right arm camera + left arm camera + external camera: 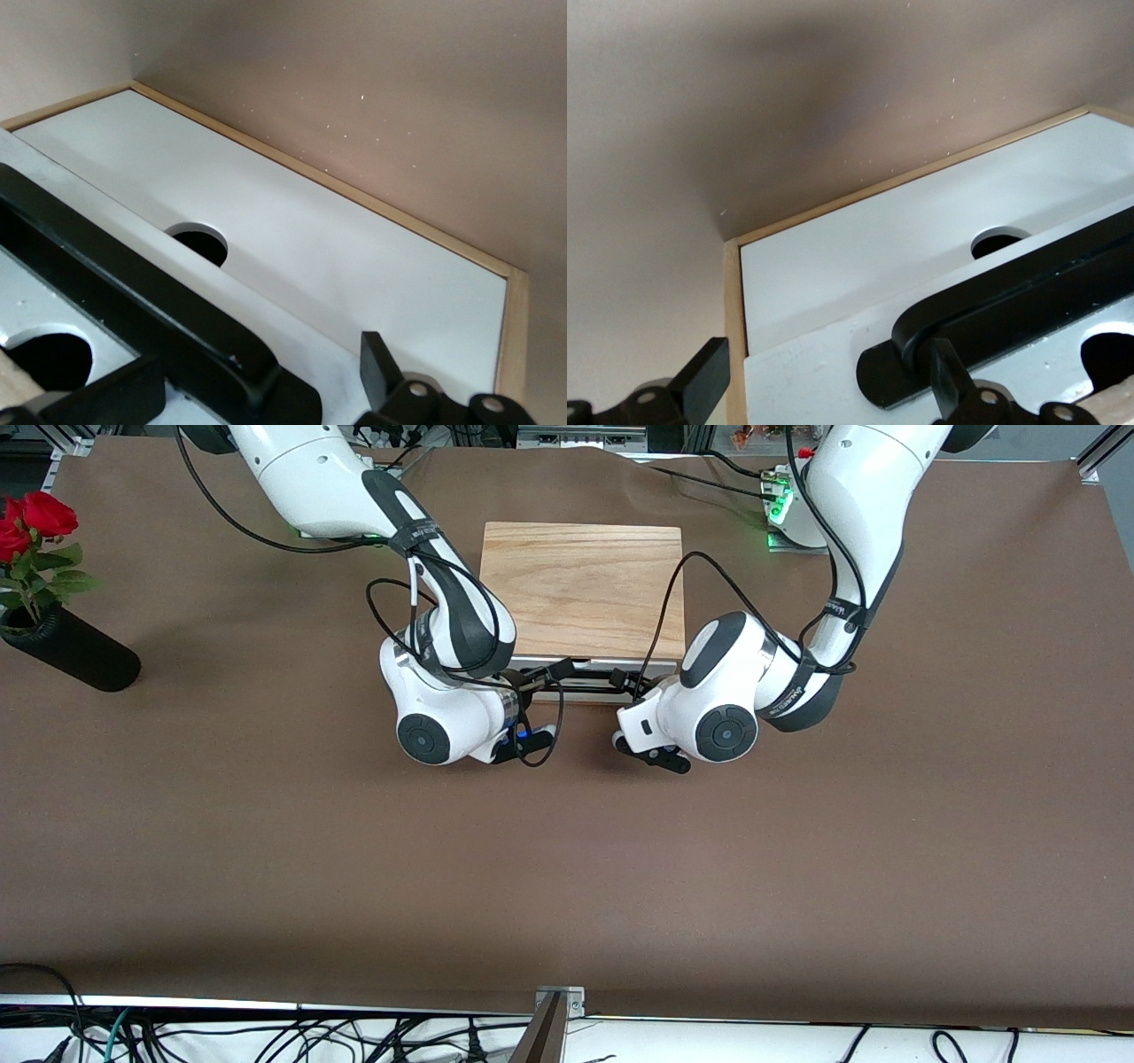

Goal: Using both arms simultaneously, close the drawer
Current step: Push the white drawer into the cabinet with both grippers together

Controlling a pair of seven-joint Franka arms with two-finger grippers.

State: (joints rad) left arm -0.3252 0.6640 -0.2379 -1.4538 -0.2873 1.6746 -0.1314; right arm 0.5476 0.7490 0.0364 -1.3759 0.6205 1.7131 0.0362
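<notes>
**Both grippers at the drawer front**

Front view: a brown worktop (pixel 266 850) carries a light wooden box (pixel 585 584) midway between the arm bases, and a black vase of red roses (pixel 53 638) toward the right arm's end. Both arms bend down from their bases and fold inward, wrists low on the box's camera-facing side. The right gripper (pixel 534 679) and the left gripper (pixel 631 684) both sit at the thin black handle (pixel 580 684) of the drawer (pixel 576 666), whose white front shows as a narrow strip just under the box's top edge, barely protruding.

Left wrist view: the drawer's white panel (pixel 921 239) sits framed by the wooden box edge. The left gripper (pixel 824 385) is spread open, one finger (pixel 943 372) touching the end of the black handle (pixel 1010 310), the other (pixel 704 376) past the panel's end.

Right wrist view: the white front (pixel 337 257) and the black bar (pixel 133 292) fill the lower left of the frame. The right gripper (pixel 257 385) is released, its fingers (pixel 381 363) standing apart around the handle's end.
</notes>
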